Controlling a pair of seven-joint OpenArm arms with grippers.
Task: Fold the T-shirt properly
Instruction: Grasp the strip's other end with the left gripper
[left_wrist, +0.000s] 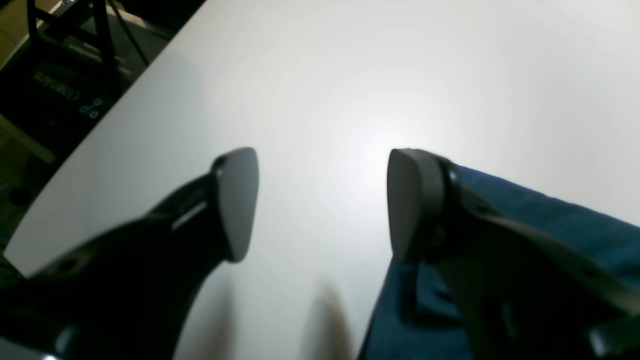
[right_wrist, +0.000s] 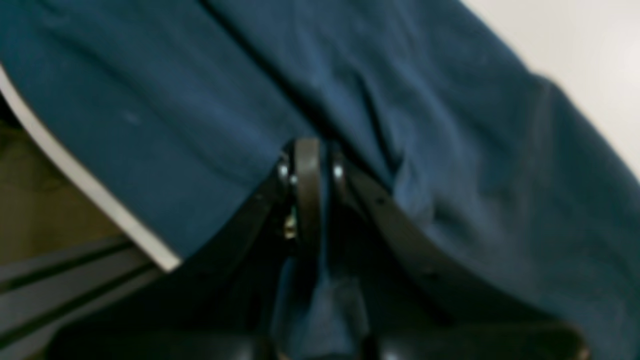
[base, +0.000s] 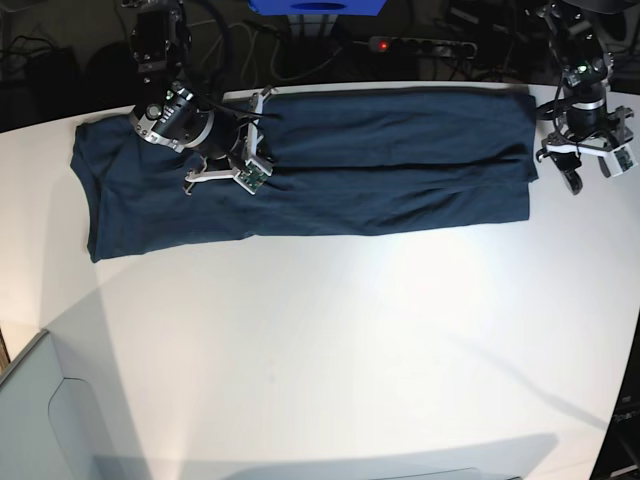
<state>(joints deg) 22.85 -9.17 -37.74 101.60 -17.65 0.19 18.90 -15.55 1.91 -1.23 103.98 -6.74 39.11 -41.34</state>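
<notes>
The T-shirt (base: 330, 165) is dark navy and lies in a long band along the far side of the white table (base: 350, 350). My right gripper (base: 265, 115) is over the shirt's left half near the far table edge. In the right wrist view the right gripper (right_wrist: 322, 167) is shut on nothing, with the T-shirt (right_wrist: 175, 110) below the fingers. My left gripper (base: 588, 172) hangs open just off the shirt's right end. In the left wrist view the left gripper (left_wrist: 322, 200) holds nothing, and the T-shirt (left_wrist: 550, 220) lies beside its right finger.
A power strip (base: 400, 44) with a red light and cables lie behind the table's far edge. A blue object (base: 320, 6) stands at the back. A pale grey panel (base: 40, 420) sits at the front left corner. Dark equipment (left_wrist: 65, 65) stands beyond the table edge.
</notes>
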